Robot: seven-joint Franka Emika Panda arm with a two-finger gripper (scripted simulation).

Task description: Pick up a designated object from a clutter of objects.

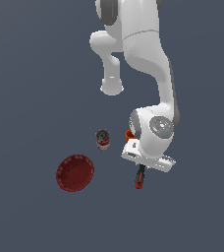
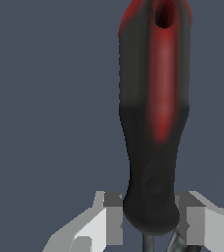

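The screwdriver [image 2: 154, 123] is seen lying on the grey floor, its handle's dark end flanked by the fingers [image 2: 110, 216] of the gripper [image 2: 151, 219], which are spread around it. A can [image 1: 102, 139] and bowl [image 1: 75, 173] stand apart.

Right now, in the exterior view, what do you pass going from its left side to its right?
Bowl → can → screwdriver, its handle poking out below the gripper.
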